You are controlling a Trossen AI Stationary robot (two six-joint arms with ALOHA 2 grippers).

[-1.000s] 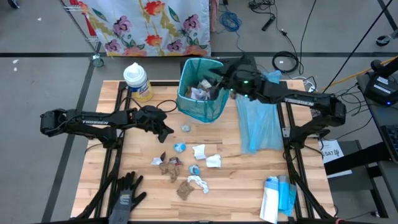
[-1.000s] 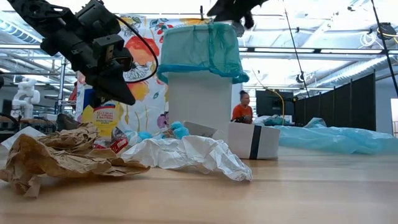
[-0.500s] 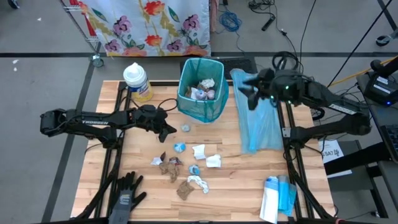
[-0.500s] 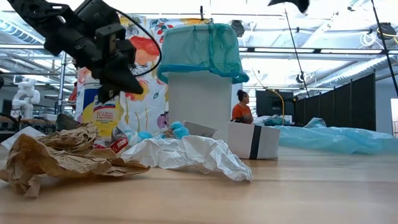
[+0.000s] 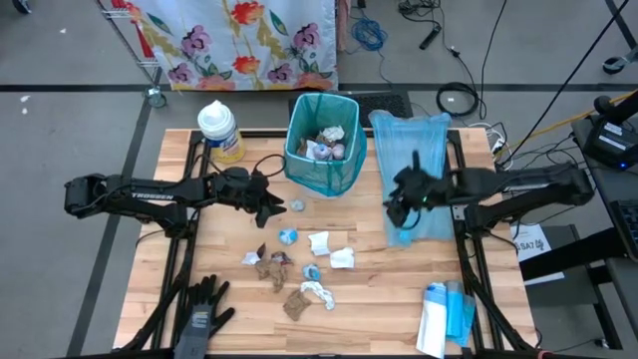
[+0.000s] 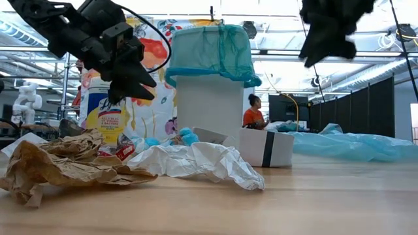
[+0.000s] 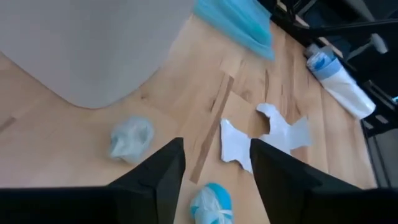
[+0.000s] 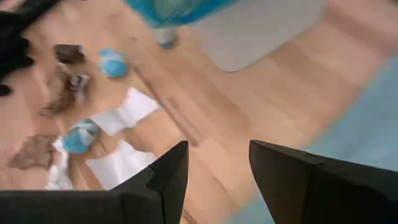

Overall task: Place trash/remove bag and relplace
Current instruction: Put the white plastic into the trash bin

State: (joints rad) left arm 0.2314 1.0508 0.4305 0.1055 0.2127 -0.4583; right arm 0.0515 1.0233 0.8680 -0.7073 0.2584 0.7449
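Left gripper [image 5: 271, 207] open and empty, just left of a pale wad [image 5: 297, 205] near the bin [image 5: 321, 146]. Right gripper [image 5: 396, 211] open, empty, over the blue bag [image 5: 424, 160]. Trash [image 5: 299, 267] lies mid-table.

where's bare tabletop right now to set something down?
Bare wood: between the wipes canister and black glove; also between the scattered trash and the bag roll. Crowded: below the bin, and the blue bag strip under the right gripper.
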